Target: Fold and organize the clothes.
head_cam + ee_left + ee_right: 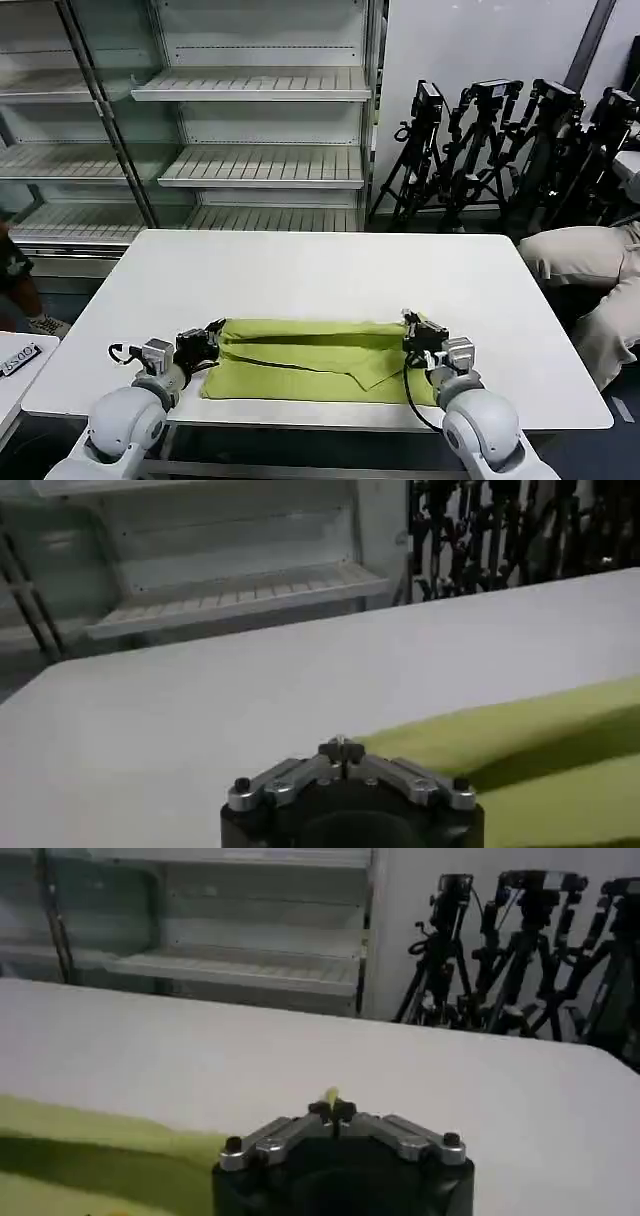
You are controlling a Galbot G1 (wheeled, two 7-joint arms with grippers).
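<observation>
Both grippers sit low at the table's [300, 270] near edge, the left gripper [212, 338] partly open at one end of the lime T-shirt [310, 358] and the right gripper pinched tight on the other (a sliver of green peeks between the right one's tips). Thin fabric could slip from the pinch if the arms move unevenly, skewing the fold. It lies as a long, soft, rumpled band along that edge.

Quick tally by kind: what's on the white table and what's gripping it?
Lime-green soft fabric T-shirt, folded into a band on the white table: 1
Gripper shut on it: 1, right gripper at its right end
Total: 2
</observation>
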